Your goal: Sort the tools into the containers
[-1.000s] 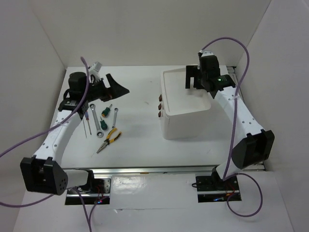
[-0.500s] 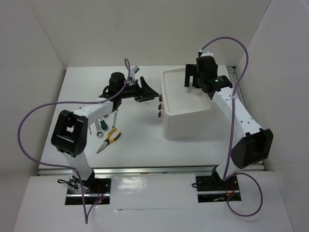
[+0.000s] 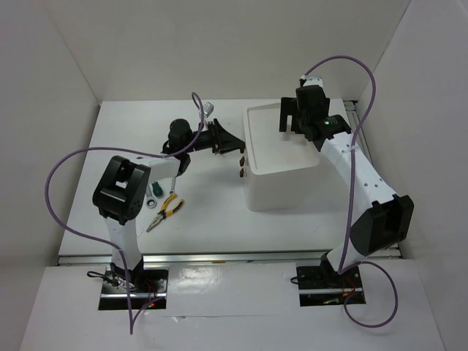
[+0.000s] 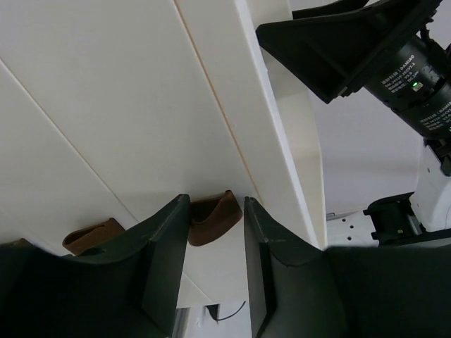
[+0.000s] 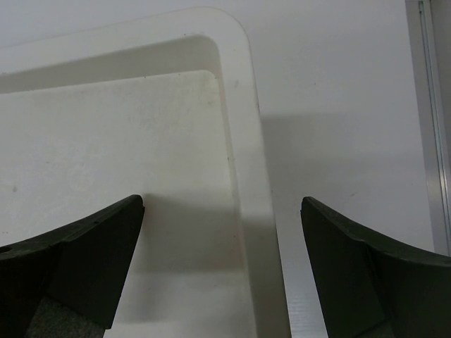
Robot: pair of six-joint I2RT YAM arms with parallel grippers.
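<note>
— Where is the left gripper (image 4: 215,204) against the white box unit (image 3: 281,179)?
— At its left face, with a finger on either side of the top drawer handle (image 4: 211,220). The gap is narrow; I cannot tell whether the handle is pinched.
— And the right gripper (image 5: 222,201)?
— Spread wide above the box unit's top tray (image 5: 243,105), over the far right corner rim, holding nothing.
— The tools?
— The pliers (image 3: 165,210) and a green-handled screwdriver (image 3: 155,191) lie on the table well left of the box unit.
</note>
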